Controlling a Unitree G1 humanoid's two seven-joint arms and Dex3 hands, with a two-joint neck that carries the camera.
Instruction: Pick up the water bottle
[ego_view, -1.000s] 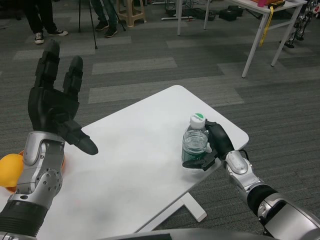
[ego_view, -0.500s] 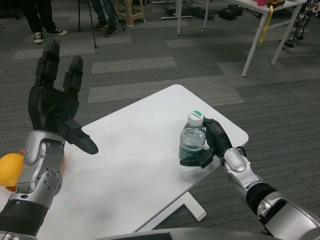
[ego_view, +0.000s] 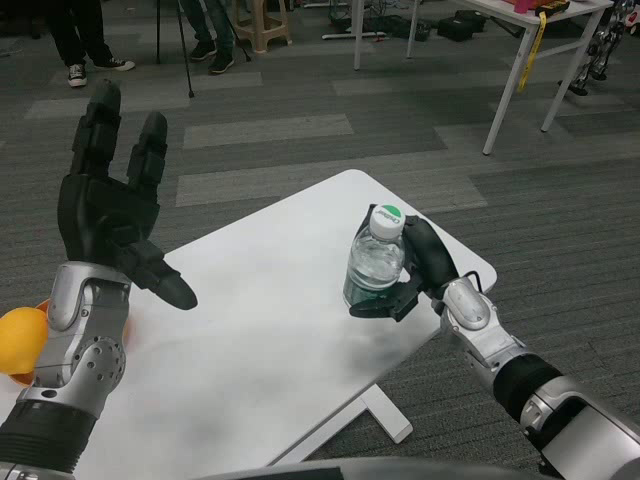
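Right hand (ego_view: 420, 270) grips water bottle (ego_view: 375, 270); left hand (ego_view: 110, 215) spread; orange ball (ego_view: 20, 340) nearby.

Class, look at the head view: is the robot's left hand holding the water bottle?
No. The left hand is raised with fingers spread and holds nothing; the right hand grips the water bottle.

No legible text, even on bottle cap (ego_view: 387, 220).

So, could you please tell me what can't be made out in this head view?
- Water bottle: its far side is hidden by the right robot hand; whether its base is off the table is unclear.
- Orange object: cut off by the left edge and the left forearm.
- People at top: only legs show.
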